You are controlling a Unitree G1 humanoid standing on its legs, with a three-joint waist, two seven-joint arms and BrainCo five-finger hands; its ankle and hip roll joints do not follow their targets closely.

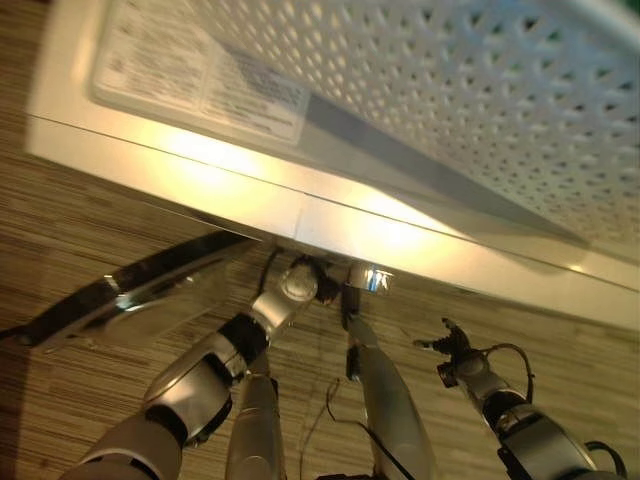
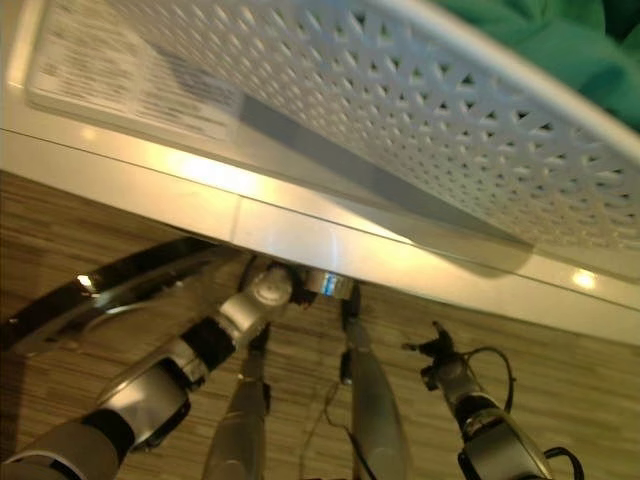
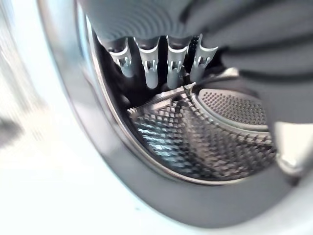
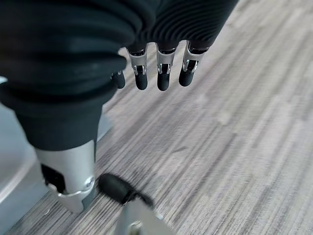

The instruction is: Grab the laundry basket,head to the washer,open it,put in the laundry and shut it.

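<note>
The white perforated laundry basket (image 2: 420, 110), green laundry (image 2: 560, 50) inside, sits on top of the washer (image 1: 200, 170). The left hand (image 3: 161, 54) reaches into the steel drum (image 3: 195, 137), fingers straight. The right hand (image 4: 156, 68) hangs relaxed over the wood-grain floor (image 4: 234, 147).

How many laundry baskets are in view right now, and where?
1. The white perforated laundry basket sits on top of the washer, with green laundry inside. Others may be out of view.

left robot hand (image 3: 161, 58) – fingers straight | right robot hand (image 4: 151, 68) – fingers relaxed, hanging down
</note>
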